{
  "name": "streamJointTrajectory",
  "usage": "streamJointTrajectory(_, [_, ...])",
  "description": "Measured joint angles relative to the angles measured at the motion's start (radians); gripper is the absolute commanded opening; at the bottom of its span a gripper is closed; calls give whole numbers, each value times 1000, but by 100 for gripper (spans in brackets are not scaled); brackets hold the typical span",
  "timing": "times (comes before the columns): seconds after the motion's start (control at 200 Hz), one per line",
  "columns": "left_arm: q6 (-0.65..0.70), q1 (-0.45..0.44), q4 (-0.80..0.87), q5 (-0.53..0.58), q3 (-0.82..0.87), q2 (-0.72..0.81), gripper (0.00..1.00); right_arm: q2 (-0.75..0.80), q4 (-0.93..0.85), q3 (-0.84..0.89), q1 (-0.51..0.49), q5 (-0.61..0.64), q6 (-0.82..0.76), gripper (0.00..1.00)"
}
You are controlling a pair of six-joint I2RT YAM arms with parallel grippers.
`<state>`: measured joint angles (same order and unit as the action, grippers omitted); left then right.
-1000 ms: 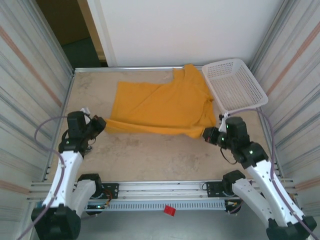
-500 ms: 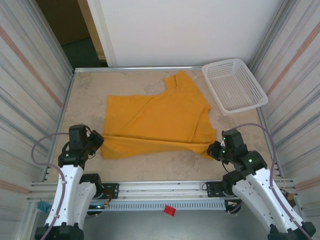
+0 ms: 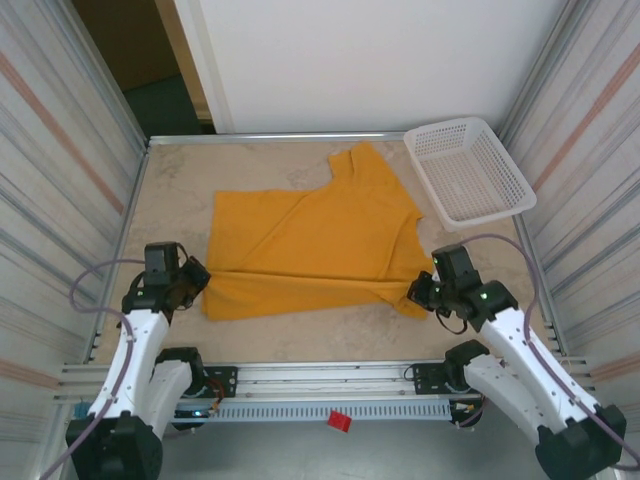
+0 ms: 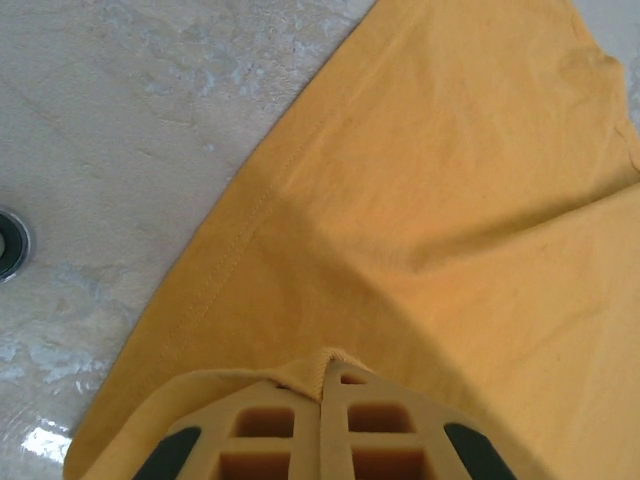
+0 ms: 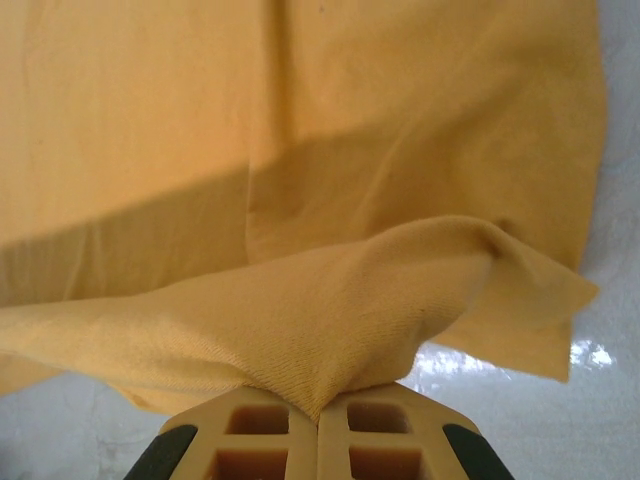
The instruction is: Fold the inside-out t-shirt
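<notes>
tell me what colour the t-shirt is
The t-shirt is plain mustard orange-yellow; top external view shows it best.

A white mesh basket (image 3: pixel 468 172) is sitting at the far right corner of the pale, marbled tabletop (image 3: pixel 300 322). A small red piece (image 3: pixel 339 421) is lying on the metal rail (image 3: pixel 300 375) running along the near edge. A dark round fitting (image 4: pixel 8 243) is showing in the tabletop's surface.
</notes>
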<state>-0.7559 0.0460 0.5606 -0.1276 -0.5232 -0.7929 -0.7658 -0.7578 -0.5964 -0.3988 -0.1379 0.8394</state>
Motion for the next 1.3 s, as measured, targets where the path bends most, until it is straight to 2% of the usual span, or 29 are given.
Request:
streamJointTrajectory(0.336, [58,0,-113,26,-61,-283,0,-424,180,-192,1,3,-90,0])
streamJointTrajectory(0.576, [91,0,-178,37,-151,-444,0,-609,237,-298,34,3,-141,0])
streamJointTrajectory(0.621, [99,0,-190,37,-170,-473,6,-641,249,-318,52,3,-147,1])
streamJointTrajectory(0.691, [111,0,-201,44,-200,-517,28,-685,264,-349,82,-5,-160,32])
streamJointTrajectory(0.731, [119,0,-200,52,-219,-539,40,-703,269,-364,101,-9,-172,43])
streamJointTrajectory(0.787, [126,0,-198,63,-242,-557,53,-706,274,-372,121,-12,-187,47])
streamJointTrajectory(0.842, [131,0,-195,77,-261,-561,59,-688,271,-373,138,-11,-197,47])
streamJointTrajectory(1.117, [149,0,-166,88,-282,-423,63,-450,230,-275,125,15,-207,50])
streamJointTrajectory(1.192, [138,-2,-166,75,-260,-356,63,-453,231,-251,113,14,-209,54])
streamJointTrajectory(1.298, [113,-23,-163,66,-189,-274,63,-536,242,-251,83,20,-220,56])
